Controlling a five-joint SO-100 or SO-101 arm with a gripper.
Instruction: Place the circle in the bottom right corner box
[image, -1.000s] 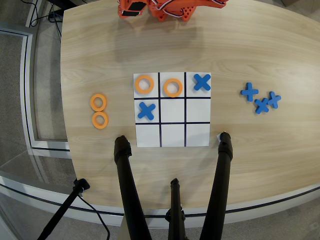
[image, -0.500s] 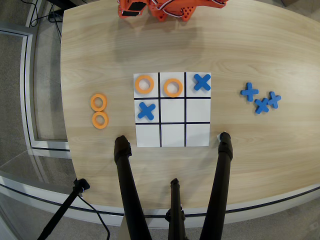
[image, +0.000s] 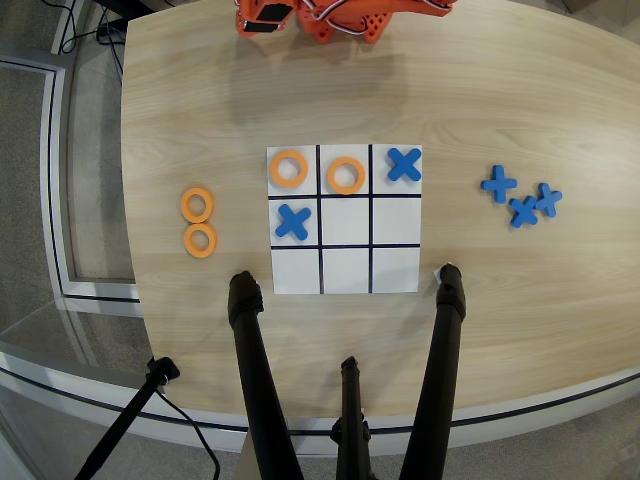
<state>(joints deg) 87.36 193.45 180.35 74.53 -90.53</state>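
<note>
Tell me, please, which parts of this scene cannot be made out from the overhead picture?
- The orange robot arm: cut off by the top edge in the overhead view; its pincer can't be clearly made out, so its state is unknown.
- The white 3x3 grid board: fully visible, but its bottom right cell sits close beside a black tripod leg.
- The black tripod's upper part: cut off by the bottom edge.

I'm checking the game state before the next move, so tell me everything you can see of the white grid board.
The white grid board is a flat square sheet, seemingly paper or thin card, lying on the wooden table. Thin black lines split it into nine cells. In the overhead view, the top row holds two orange rings and a blue X; another blue X sits middle-left. The other five cells, including the bottom right, are bare.
</note>
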